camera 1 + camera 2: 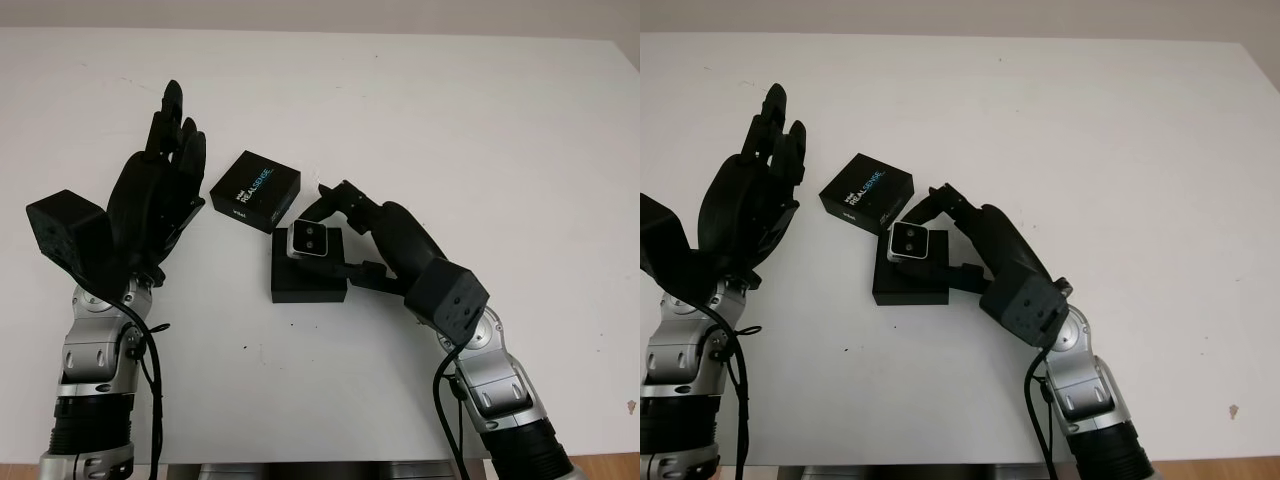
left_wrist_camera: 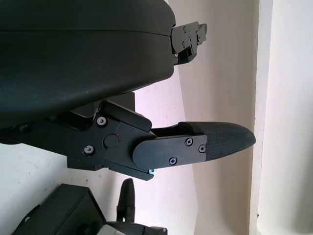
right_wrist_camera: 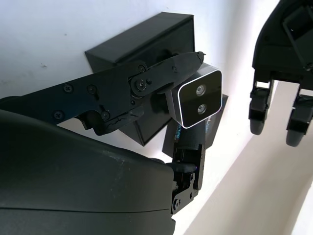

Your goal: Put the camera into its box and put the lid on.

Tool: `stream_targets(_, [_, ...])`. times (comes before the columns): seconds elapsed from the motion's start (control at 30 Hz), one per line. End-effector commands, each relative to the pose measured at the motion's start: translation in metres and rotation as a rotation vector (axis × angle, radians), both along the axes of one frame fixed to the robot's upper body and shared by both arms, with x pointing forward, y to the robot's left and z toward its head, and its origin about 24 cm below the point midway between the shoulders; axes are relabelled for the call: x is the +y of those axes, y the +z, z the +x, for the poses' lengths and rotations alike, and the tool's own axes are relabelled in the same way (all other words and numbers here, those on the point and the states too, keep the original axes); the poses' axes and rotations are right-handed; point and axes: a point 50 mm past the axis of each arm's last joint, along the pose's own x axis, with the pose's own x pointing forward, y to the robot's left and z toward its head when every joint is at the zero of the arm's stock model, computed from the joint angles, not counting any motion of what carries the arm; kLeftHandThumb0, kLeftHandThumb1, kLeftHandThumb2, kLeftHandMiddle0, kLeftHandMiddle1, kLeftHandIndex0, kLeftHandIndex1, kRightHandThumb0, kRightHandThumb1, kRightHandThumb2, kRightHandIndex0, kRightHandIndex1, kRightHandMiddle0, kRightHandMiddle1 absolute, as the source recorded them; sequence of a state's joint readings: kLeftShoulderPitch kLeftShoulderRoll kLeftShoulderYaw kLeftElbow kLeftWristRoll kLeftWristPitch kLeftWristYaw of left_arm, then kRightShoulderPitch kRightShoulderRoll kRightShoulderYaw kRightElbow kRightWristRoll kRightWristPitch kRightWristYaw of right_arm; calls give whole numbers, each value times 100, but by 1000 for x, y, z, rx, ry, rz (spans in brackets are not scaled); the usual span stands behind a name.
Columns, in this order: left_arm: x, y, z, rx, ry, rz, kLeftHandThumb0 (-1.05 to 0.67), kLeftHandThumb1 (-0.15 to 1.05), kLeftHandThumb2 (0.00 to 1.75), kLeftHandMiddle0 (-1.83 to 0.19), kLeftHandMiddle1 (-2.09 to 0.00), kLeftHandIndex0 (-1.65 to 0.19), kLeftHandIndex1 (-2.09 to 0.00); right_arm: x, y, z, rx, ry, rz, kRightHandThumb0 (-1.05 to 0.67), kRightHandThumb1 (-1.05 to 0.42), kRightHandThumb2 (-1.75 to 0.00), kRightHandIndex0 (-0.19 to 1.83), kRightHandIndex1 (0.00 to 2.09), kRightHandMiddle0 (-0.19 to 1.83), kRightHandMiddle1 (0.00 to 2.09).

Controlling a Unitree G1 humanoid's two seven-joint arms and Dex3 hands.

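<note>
Right robot hand [image 1: 335,232] grasps camera [image 1: 313,240] above box [image 1: 307,280]; lid [image 1: 255,190] beside; left robot hand [image 1: 155,195] released.

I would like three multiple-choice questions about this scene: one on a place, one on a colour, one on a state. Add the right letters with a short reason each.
1. Where is the lid?
A. on the table, beside the box base
B. on the box base
C. in the left hand

2. What colour is the camera's front face?
A. red
B. black with a silver rim
C. yellow

3. What is the right hand doing?
A. holding nothing
B. gripping the lid
C. gripping the camera

Answers:
1 A, it lies next to the box base.
2 B, seen in the right wrist view.
3 C, its fingers clamp the camera over the base; the left hand is open, raised left of the lid.
</note>
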State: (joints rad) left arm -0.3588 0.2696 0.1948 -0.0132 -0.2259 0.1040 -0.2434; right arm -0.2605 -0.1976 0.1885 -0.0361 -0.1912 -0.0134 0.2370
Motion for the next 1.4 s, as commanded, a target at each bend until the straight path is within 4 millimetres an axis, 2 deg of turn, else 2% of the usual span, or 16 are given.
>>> stream_targets(0.0, [-1, 2, -2, -14, -8, 0, -77, 105, 53, 19, 0, 19, 0, -1, -2, -3, 8, 3, -7, -45, -103, -6, 19, 4, 28, 176])
stream_targets(1.0, [-2, 2, -4, -14, 2, -5, -80, 105, 51, 19, 0, 19, 0, -5, -14, 1, 20, 10, -107, -44, -101, -5, 19, 5, 28, 170])
stream_targets(1.07, [-2, 2, -4, -16, 3, -3, -80, 105, 51, 19, 0, 19, 0, -5, -13, 0, 20, 30, -137, -50, -101, -5, 11, 2, 14, 150])
stream_targets(1.17, [-2, 3, -4, -19, 4, 1, -80, 105, 51, 19, 0, 19, 0, -5, -11, -2, 9, 68, -193, -64, -98, -5, -11, 2, 1, 74])
stream_targets(1.2, [-2, 3, -4, -19, 3, 0, -80, 105, 51, 19, 0, 19, 0, -5, -10, -2, 2, 74, -202, -66, -97, -5, -15, 2, 2, 57])
stream_targets(1.27, [-2, 3, -4, -20, 1, -3, -79, 105, 51, 19, 0, 19, 0, -5, -9, -4, -14, 80, -218, -70, -96, -5, -18, 0, 1, 37])
stream_targets(1.37, [-2, 3, -4, -21, 0, -5, -80, 105, 50, 19, 0, 19, 0, -5, -7, -7, -47, 87, -234, -71, -94, -5, -19, 0, -2, 29])
